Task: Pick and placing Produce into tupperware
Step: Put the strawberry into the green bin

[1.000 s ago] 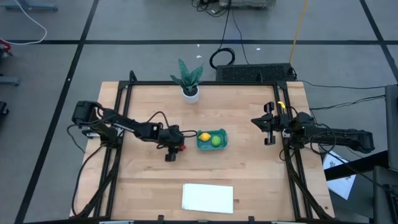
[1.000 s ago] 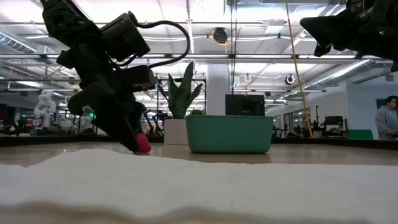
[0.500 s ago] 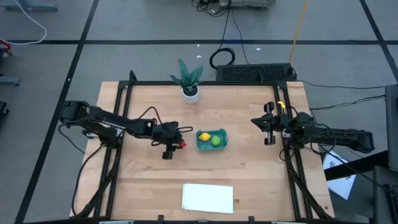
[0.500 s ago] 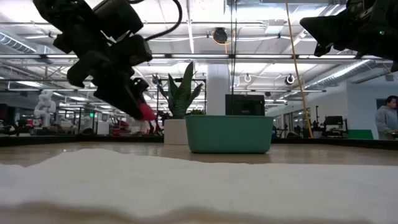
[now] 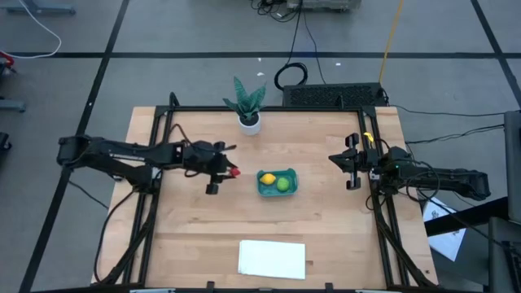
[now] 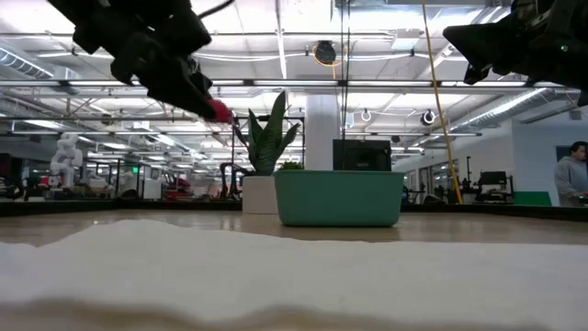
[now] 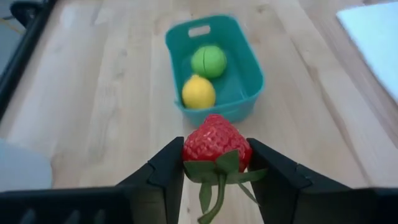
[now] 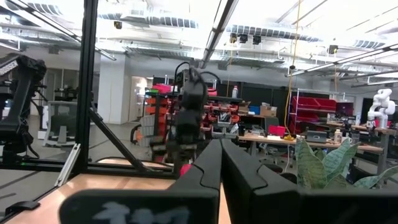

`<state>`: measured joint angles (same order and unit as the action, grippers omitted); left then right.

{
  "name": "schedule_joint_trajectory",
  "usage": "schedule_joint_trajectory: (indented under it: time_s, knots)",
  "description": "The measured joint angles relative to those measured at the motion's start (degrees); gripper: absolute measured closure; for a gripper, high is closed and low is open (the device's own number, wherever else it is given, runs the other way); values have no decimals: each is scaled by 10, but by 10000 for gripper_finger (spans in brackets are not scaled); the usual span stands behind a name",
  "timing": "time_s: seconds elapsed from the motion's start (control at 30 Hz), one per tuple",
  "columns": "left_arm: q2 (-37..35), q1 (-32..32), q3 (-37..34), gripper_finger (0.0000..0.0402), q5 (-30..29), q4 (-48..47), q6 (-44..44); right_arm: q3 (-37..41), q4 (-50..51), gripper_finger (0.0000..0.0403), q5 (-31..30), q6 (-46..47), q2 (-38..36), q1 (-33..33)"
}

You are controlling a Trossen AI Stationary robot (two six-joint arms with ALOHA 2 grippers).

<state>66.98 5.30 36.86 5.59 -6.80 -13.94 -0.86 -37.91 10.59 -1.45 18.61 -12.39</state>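
While the right arm waits over the right edge of the table (image 5: pixel 326 236), the left gripper (image 5: pixel 229 172) hangs in the air above the middle of the table, its two fingers (image 7: pixel 166 172) clamped on the red strawberry (image 7: pixel 216 147), green leaves and stem trailing below the fruit. From table height the strawberry (image 6: pixel 219 111) sits well clear of the wood, higher than the rim of the teal tub (image 6: pixel 338 197). Seen from above, the strawberry (image 5: pixel 234 172) is just to the left of the tub (image 5: pixel 278 182), apart from it and not yet over it. The tub stands near the table's centre, and inside it lie the yellow lemon (image 5: pixel 267 179) on the left and the green ball (image 5: pixel 282 184) on the right, side by side. The right gripper (image 5: pixel 350 163) has its fingers (image 8: pixel 240 177) pressed together, holding nothing. A potted plant (image 5: pixel 248 104) stands by the far edge, and a white sheet (image 5: pixel 272 258) lies at the near edge.
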Motion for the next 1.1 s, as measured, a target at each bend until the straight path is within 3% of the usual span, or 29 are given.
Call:
schedule_joint_trajectory:
  time_s: [0.43, 0.73, 1.1]
  knots:
    - [-141, 18, 0, 254, 39, -25, -24, 0, 0, 403, 0, 0, 0, 0]
    - [-214, 19, -113, 254, 64, 135, -34, 0, -2, 403, 0, 0, 0, 0]
    - [-295, 57, -174, 254, 102, 174, 0, 0, -2, 403, 0, 0, 0, 0]
